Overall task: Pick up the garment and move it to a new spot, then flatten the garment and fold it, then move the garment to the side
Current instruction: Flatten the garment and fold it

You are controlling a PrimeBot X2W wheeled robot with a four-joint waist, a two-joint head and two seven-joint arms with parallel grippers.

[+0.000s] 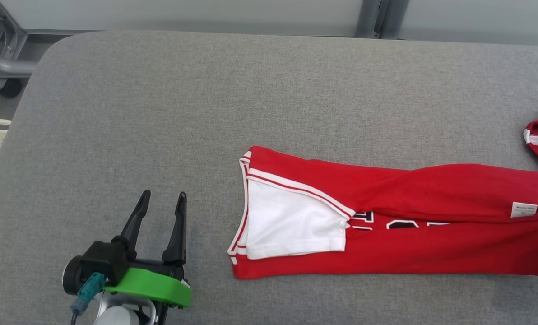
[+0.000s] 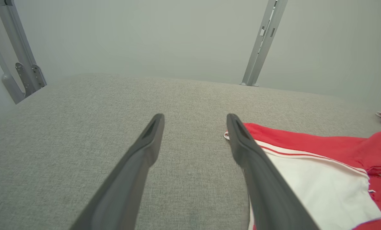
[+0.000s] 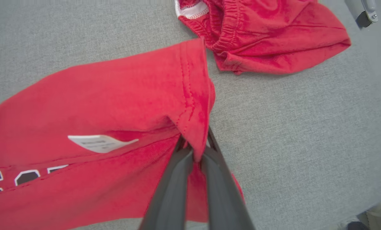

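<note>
Clearly the garment [image 1: 386,225] was light, limp knit, lying long and partly folded on the grey table [image 1: 160,90]. I judged its hems and corners the places to pinch. My right gripper [image 3: 195,150] was clamped on a hem corner, which the right wrist view gave me close up, with a separate red piece [image 3: 267,38] just beyond. The head view gave me the white-trimmed end, my left gripper [image 1: 164,194] spread wide near it, apart from the cloth.

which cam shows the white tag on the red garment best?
Right wrist view: the tag is large, close, beside the shut right gripper. Head view has the tag small, far right. Left wrist view catches the other end of the garment.
</note>
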